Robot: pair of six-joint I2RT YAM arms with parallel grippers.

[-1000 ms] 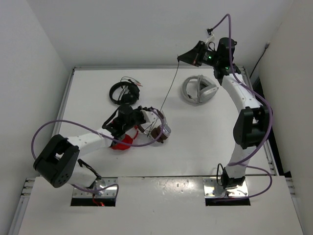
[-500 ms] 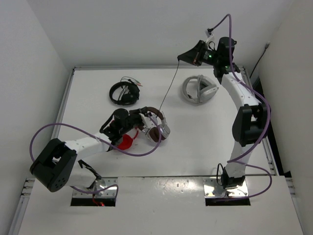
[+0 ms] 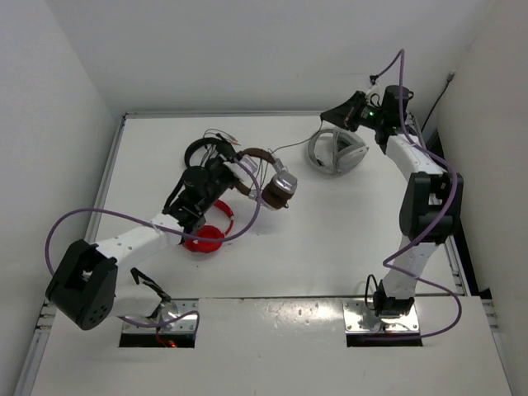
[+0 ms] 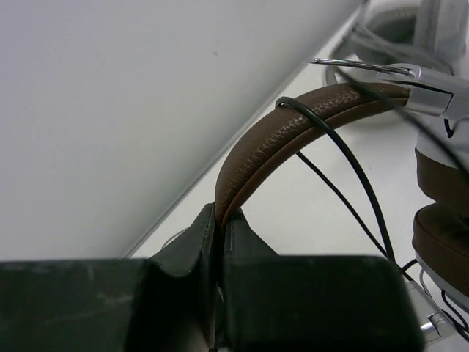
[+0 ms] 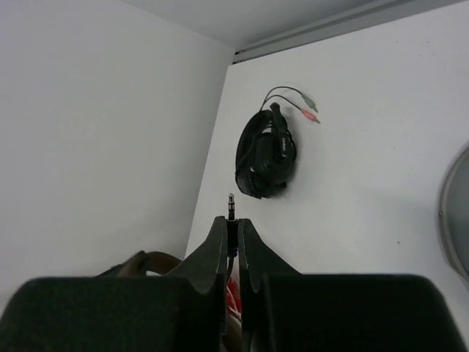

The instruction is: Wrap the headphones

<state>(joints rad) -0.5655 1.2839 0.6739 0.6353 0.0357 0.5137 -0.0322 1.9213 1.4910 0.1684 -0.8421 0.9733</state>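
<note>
- The left gripper (image 4: 218,220) is clamping tight on the brown headband (image 4: 293,132) of the headphones (image 3: 272,180). The band is arching up and away from those jaws, with the ear cups hanging at its far end.
- The right gripper (image 5: 230,224) is pinching the plug (image 5: 231,199), whose metal tip is poking out just past its fingertips.
- The thin black cable (image 4: 352,159) is crossing over the headband a little beyond the left jaws, then heading off towards the right jaws, well apart from them.
- To my eye the coming move is hanging on this: the headband's long axis is lying across the cable's run. So the right arm, holding the free end, is the one placed to carry it round the band while the left is steadying it.
- A black headset (image 5: 265,154) is lying beyond the right jaws, apart from the job.
</note>
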